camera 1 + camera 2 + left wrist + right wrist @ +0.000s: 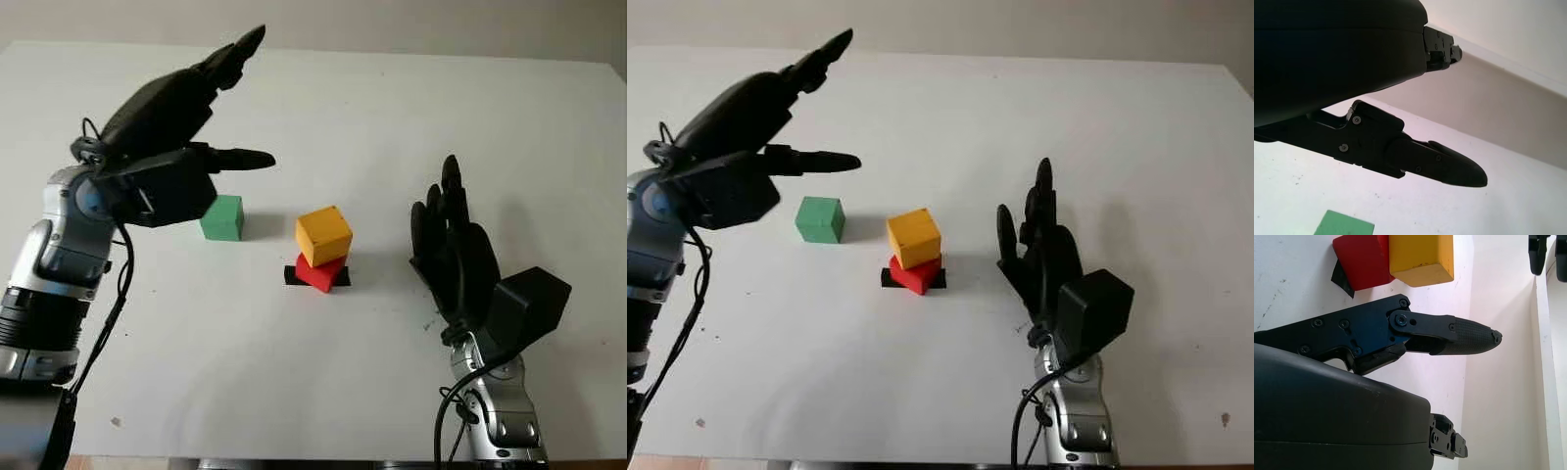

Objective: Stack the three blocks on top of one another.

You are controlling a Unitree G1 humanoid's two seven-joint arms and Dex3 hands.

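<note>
Left eye view: white table [323, 392] with small dark specks, pale wall strip seen along the far edge. Yellow block [323, 235] is stacked on red block [320, 273], over a black tape mark [292, 276]. Green block [222, 217] is set apart, left of them. Left hand [171, 147] is raised above it, open, nothing held. Right hand [453, 250] is open, empty, right of the stack.

left hand [186, 127] — glossy black shell | right hand [460, 255] — black | forearms silver, black cables
</note>
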